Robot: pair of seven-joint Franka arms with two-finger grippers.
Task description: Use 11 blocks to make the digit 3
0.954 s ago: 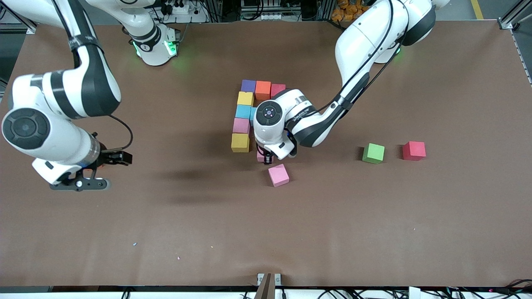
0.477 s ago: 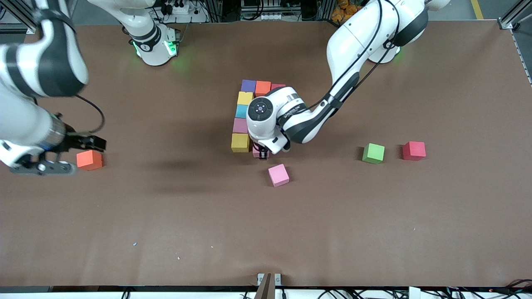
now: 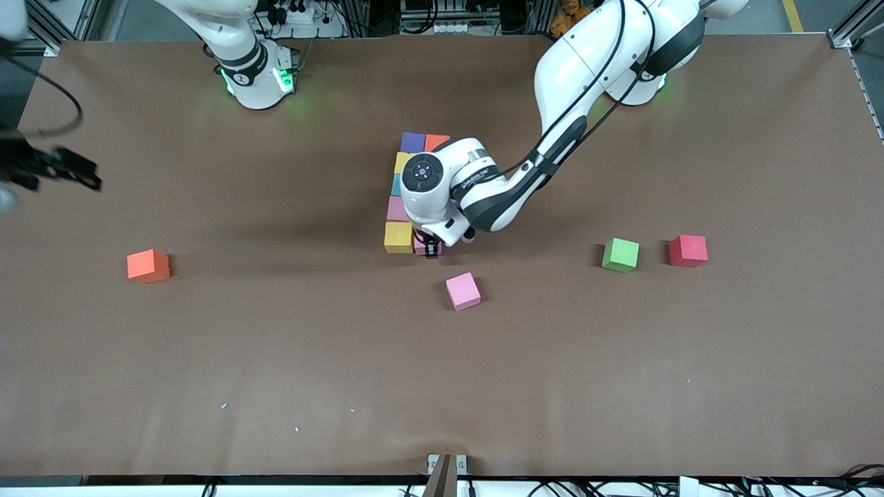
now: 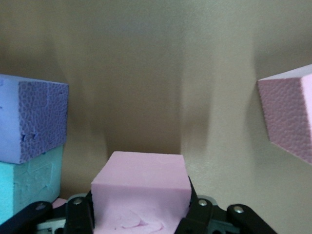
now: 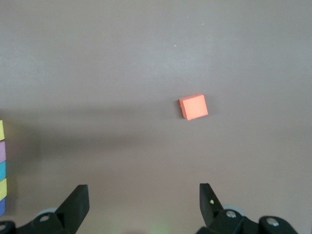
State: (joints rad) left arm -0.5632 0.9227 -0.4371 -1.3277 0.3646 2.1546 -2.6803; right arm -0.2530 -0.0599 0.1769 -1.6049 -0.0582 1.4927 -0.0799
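- The left gripper (image 3: 429, 250) is clamped on a pink block (image 4: 141, 192), low at the table and right beside the yellow block (image 3: 398, 237) that ends the column nearest the front camera.
- The relation the next move turns on: the held pink block sits on the left-arm side of that yellow block, so it looks set to be the second cube of the nearest bar. From the front view I cannot tell whether the two faces touch or a small gap remains.
- The unfinished digit (image 3: 407, 186) runs away from the front camera: yellow, pink, light blue, yellow, then a purple block (image 3: 412, 141) and an orange block (image 3: 435, 141). The left arm covers the rest.
- The left wrist view shows a purple cube (image 4: 31, 119) next to a light blue one (image 4: 29, 180) beside the held block.
- The loose pink block (image 3: 462, 290) lies just nearer the front camera than the left gripper, and is likely the nearest bar's last cube.
- The red block (image 3: 688, 250) and green cube (image 3: 620, 255) sit near the left arm's end.
- The right gripper (image 5: 144, 207), fingers spread and empty, is still moving fast, high over the right arm's end; another orange block (image 3: 148, 266) lies there, apart from everything.
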